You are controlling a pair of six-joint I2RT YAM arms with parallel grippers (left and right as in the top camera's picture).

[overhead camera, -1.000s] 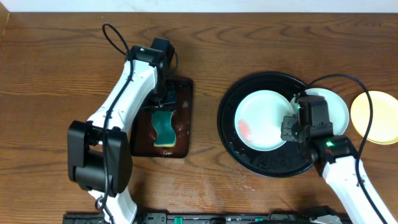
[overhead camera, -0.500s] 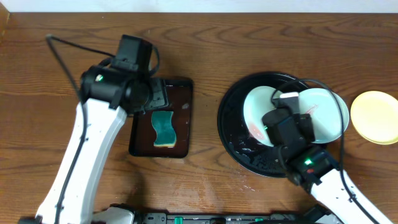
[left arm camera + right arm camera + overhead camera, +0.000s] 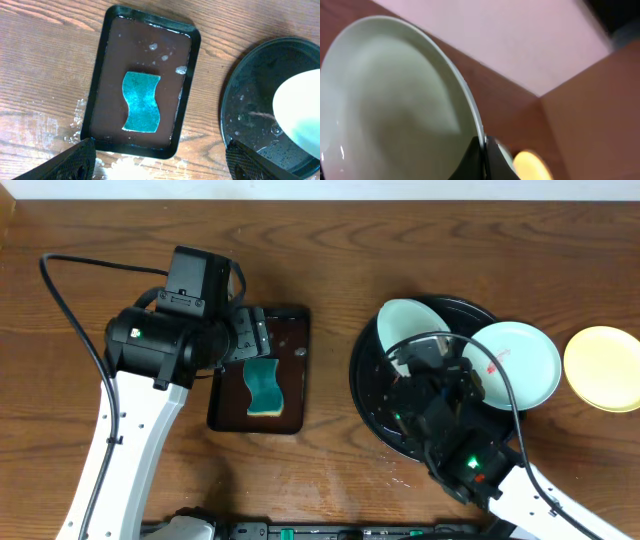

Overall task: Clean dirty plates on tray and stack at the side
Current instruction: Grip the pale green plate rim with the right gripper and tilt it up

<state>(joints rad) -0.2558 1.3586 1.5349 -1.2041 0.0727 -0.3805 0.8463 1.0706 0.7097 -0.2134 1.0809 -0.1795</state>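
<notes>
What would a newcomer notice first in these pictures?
First, the mint-white plate that the right gripper holds by its rim, tilted above the round black tray. Next, the teal sponge lying in the rectangular brown tray at the left, and the yellow plate at the far right.

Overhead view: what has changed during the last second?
The left gripper opened and rose off the brown tray. The right gripper, shut on one mint plate, lifted and tilted it above the black tray. The sponge, the other mint plate and the yellow plate stayed put.
</notes>
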